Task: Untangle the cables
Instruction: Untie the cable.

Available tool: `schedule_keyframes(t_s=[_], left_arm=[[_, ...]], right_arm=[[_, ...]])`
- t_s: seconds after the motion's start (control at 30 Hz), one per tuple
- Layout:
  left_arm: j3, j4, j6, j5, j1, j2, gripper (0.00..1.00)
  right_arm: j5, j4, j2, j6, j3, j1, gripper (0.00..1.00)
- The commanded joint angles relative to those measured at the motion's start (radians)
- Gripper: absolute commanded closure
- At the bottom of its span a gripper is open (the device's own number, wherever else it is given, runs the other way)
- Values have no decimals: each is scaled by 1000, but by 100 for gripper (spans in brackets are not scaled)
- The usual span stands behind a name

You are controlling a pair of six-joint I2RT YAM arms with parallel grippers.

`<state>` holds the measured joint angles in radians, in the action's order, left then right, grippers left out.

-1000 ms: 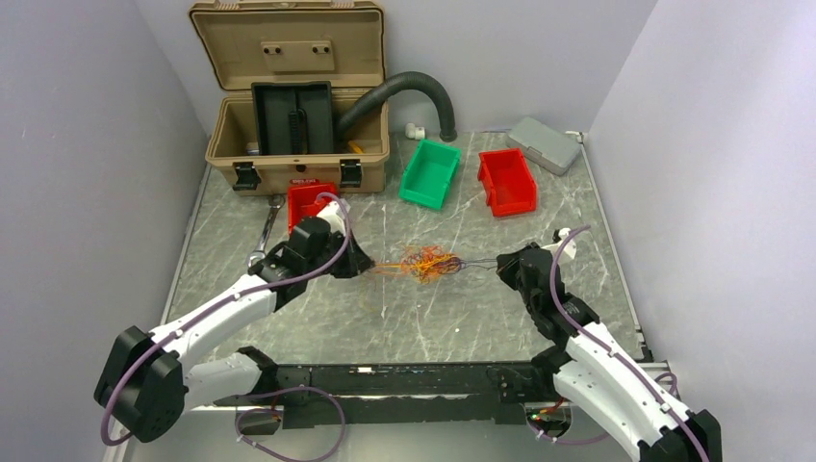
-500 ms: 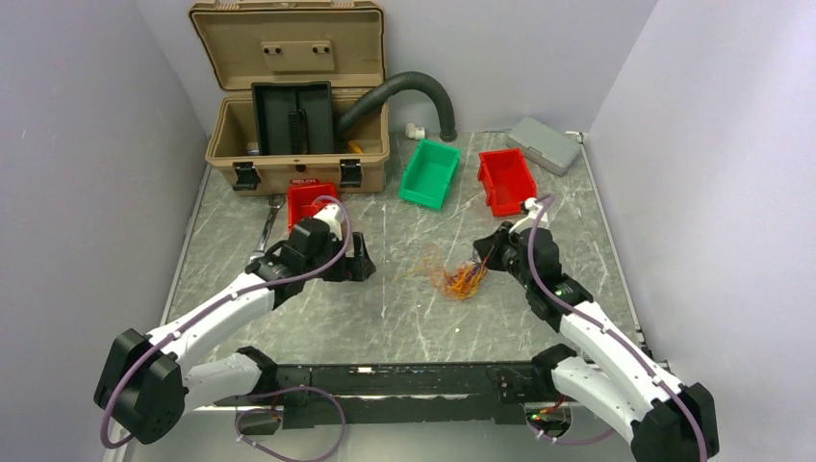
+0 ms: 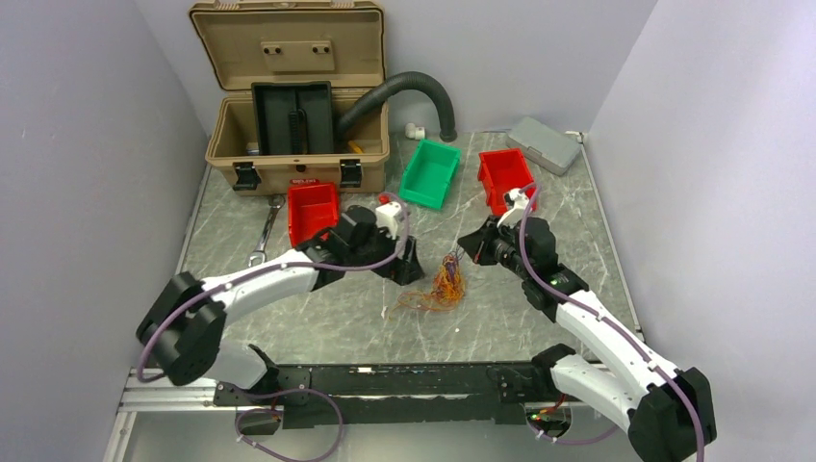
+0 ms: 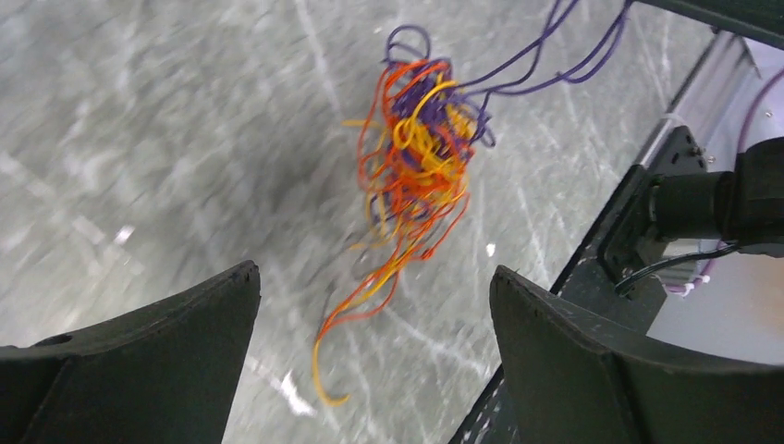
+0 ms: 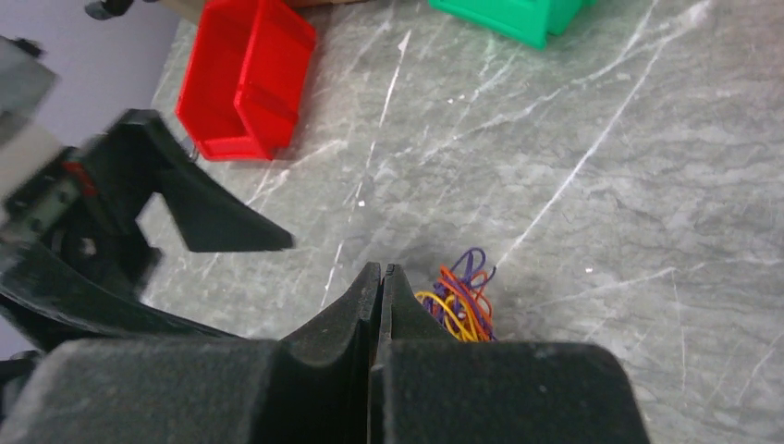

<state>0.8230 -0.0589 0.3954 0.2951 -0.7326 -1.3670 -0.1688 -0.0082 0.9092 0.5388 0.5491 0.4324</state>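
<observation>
1. From the top: see the cables in a clump over the middle of the desk, hung from the right tool, clamped on a few strands. See the left tool just beside, spread wide, holding nothing.
2. From the left wrist: look thin, light and floppy, likely to snag. Best to pinch one loose orange end low down.
3. From the right wrist: pinched tight, clump just past the tips.
4. A second ago: stretched between both tools, left clamped too. Now let go and slack.
</observation>
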Motion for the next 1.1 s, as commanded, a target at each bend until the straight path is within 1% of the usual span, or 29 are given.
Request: schedule_keyframes(t_s=[0.0, 0.07, 0.3, 0.37, 0.4, 0.43, 0.47, 0.5, 0.53, 0.57, 0.6, 0.63, 0.73, 0.8, 0.87, 0.93, 1.0, 1.07], left_arm=[[94, 206, -3, 105, -42, -151, 7], [135, 237, 10, 125, -55, -225, 11], [200, 286, 50, 136, -83, -392, 19], [212, 318, 70, 149, -85, -438, 28], [220, 335, 80, 154, -84, -463, 36], [224, 361, 94, 163, -82, -488, 50], [224, 387, 113, 176, -79, -508, 78], [218, 420, 129, 193, -72, -521, 98], [201, 462, 152, 203, -63, -522, 100], [158, 510, 173, 209, -53, -514, 100], [124, 560, 193, 217, -33, -501, 100], [95, 599, 208, 232, -16, -490, 100], [60, 624, 218, 299, 21, -487, 100], [46, 625, 213, 323, 28, -490, 100], [38, 622, 203, 334, 27, -495, 100], [29, 629, 209, 338, 27, -498, 100], [20, 634, 209, 337, 28, -497, 100], [18, 631, 206, 338, 27, -497, 100]], right_arm=[[-14, 39, 3, -13, 73, 0, 100], [2, 39, 9, -7, 74, 0, 100], [-5, 70, 22, 52, 60, 0, 100], [-11, 81, 26, 60, 56, -1, 100], [-11, 77, 27, 60, 58, 0, 100], [-6, 69, 26, 56, 63, 0, 100], [1, 58, 25, 52, 66, 0, 100], [23, 41, 21, 44, 68, -1, 81], [62, 17, 16, 34, 76, -2, 45], [106, -32, 12, 29, 84, -1, 17], [149, -77, 11, 17, 94, -1, 7], [194, -120, 10, -4, 107, -1, 3], [294, -232, 12, -6, 98, -12, 3], [287, -249, 2, 8, 46, -38, 3], [204, -221, -16, 20, -21, -72, 5], [84, -168, -36, 30, -91, -97, 11], [4, -99, -46, 29, -149, -102, 18], [-75, -32, -39, 29, -191, -101, 22]])
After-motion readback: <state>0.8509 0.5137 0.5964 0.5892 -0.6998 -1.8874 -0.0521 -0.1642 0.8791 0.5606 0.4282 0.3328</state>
